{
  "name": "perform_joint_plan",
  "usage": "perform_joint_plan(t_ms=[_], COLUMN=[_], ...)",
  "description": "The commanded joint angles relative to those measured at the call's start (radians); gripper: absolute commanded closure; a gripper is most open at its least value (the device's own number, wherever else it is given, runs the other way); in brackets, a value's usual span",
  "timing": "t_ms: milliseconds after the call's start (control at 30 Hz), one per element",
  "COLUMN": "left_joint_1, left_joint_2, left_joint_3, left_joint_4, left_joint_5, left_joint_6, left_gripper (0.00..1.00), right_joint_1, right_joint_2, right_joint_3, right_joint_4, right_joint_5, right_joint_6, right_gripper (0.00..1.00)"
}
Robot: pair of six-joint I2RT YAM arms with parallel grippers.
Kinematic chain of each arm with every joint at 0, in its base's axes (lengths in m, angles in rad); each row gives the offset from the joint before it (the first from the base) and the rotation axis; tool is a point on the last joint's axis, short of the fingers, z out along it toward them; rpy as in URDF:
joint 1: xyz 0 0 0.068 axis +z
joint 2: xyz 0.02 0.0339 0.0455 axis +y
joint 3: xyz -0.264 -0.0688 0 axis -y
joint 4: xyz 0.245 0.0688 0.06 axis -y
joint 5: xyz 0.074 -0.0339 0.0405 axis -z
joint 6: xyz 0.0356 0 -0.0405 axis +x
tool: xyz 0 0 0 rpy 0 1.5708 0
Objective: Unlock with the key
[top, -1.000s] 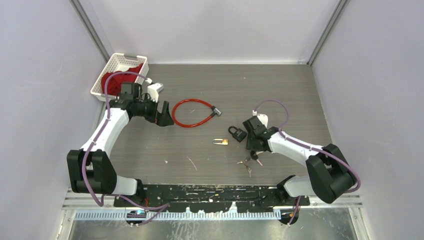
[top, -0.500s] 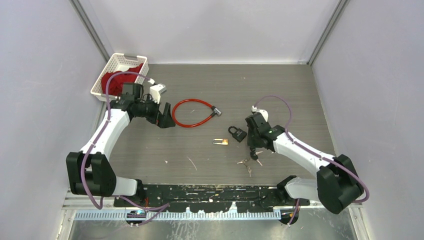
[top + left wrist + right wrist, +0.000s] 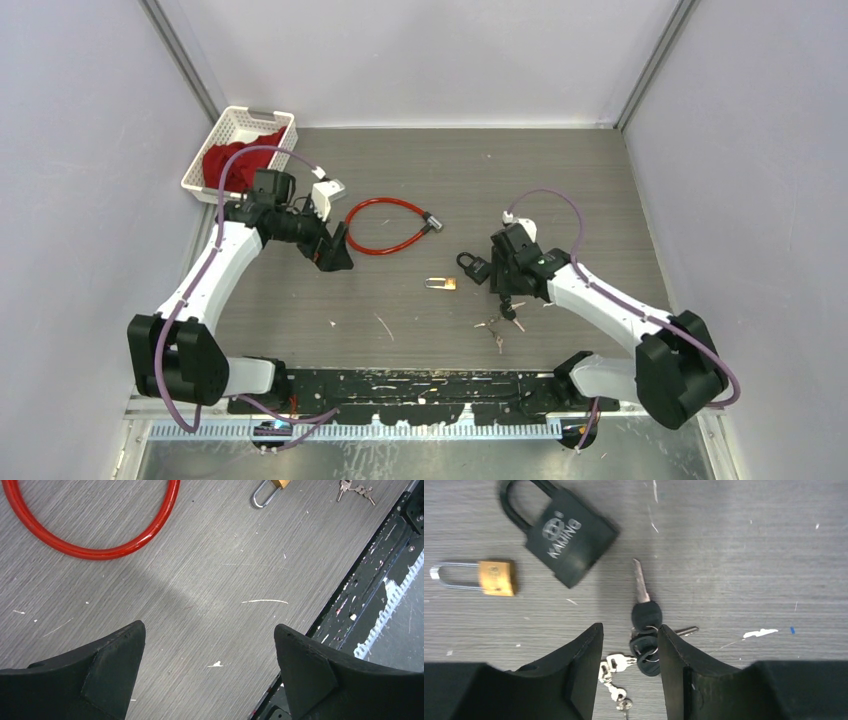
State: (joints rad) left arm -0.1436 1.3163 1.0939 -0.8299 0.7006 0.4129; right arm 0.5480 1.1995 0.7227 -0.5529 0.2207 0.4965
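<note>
A black padlock point(image 3: 474, 265) point(image 3: 566, 535) lies flat at the table's middle, with a small brass padlock point(image 3: 440, 283) point(image 3: 496, 577) to its left. A bunch of keys point(image 3: 505, 318) lies just nearer. It has black-headed keys point(image 3: 646, 617) and small silver keys point(image 3: 616, 662). My right gripper point(image 3: 504, 292) point(image 3: 629, 627) is open and low over the bunch. Its fingers stand either side of the keys and grip nothing. My left gripper point(image 3: 335, 250) point(image 3: 208, 627) is wide open and empty above bare table, beside a red cable lock point(image 3: 385, 225) point(image 3: 95, 550).
A white basket point(image 3: 236, 121) with a red cloth point(image 3: 232, 162) in it stands at the back left. The left wrist view shows the brass padlock point(image 3: 270, 490), the keys point(image 3: 355, 489) and the black mounting rail point(image 3: 370, 580) at the table's near edge.
My left gripper has moved a little nearer, along the cable lock's left side. My right gripper has shifted a little over the keys. The locks and keys have not moved.
</note>
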Motion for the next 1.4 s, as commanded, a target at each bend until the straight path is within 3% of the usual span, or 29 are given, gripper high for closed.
perform_joint_plan(t_ms=[0, 367, 500, 933, 1233, 1367], left_joint_1=[0.001, 0.002, 0.001, 0.001, 0.000, -0.014], left_joint_2=[-0.031, -0.032, -0.035, -0.038, -0.038, -0.055], left_joint_3=[0.030, 0.025, 0.017, 0.013, 0.010, 0.014], left_joint_4=[-0.012, 0.012, 0.031, 0.054, 0.059, 0.057], left_joint_5=[0.023, 0.027, 0.025, 0.026, 0.045, 0.068], left_joint_6=[0.013, -0.015, -0.017, -0.035, -0.033, -0.009], left_gripper=[0.01, 0.01, 0.01, 0.01, 0.01, 0.01], right_joint_1=[0.001, 0.001, 0.001, 0.001, 0.001, 0.001], right_joint_2=[0.057, 0.129, 0.146, 0.075, 0.003, -0.015], right_joint_3=[-0.047, -0.087, -0.115, -0.073, 0.033, 0.100], right_joint_4=[0.053, 0.138, 0.164, 0.112, 0.034, -0.001], right_joint_5=[0.057, 0.047, 0.037, 0.041, 0.009, -0.127], right_joint_6=[0.058, 0.079, 0.097, 0.086, 0.020, -0.026], right_gripper=[0.50, 0.51, 0.56, 0.99, 0.99, 0.99])
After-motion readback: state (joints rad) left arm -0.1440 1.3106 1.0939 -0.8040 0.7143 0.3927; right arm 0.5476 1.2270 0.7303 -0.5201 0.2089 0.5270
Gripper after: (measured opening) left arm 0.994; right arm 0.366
